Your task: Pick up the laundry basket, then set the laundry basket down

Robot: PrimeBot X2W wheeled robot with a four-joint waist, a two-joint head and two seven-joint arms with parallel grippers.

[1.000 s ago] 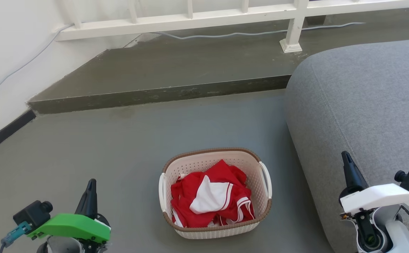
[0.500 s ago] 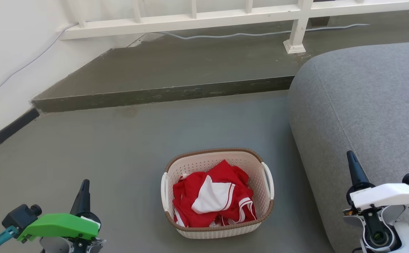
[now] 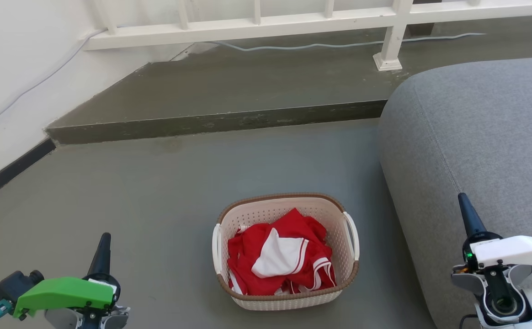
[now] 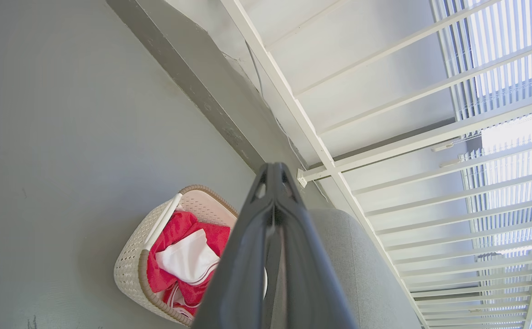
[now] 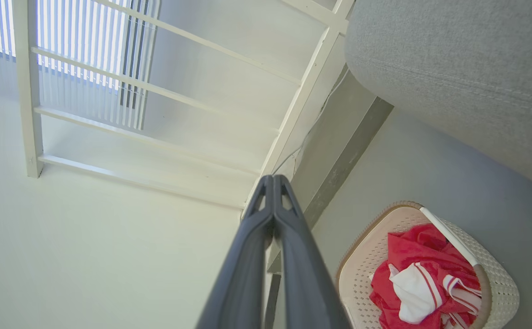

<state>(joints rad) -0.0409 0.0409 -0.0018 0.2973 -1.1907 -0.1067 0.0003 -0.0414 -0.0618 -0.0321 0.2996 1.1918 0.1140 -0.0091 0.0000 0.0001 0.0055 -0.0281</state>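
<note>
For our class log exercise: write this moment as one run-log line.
stage: pre-pickup | laundry basket: on floor, garment inside | left gripper: shut, apart | right gripper: shut, apart

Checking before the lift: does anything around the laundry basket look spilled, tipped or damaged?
Nothing stands out. The laundry basket sits upright on the grey floor, the red-and-white clothes bundled inside its rim, none spilled over. Both white handles look intact.

Grey floor (image 3: 156, 205): basket (image 3: 289, 301) stands upright on it; grey sofa (image 3: 476, 137) near its right, apart.
</note>
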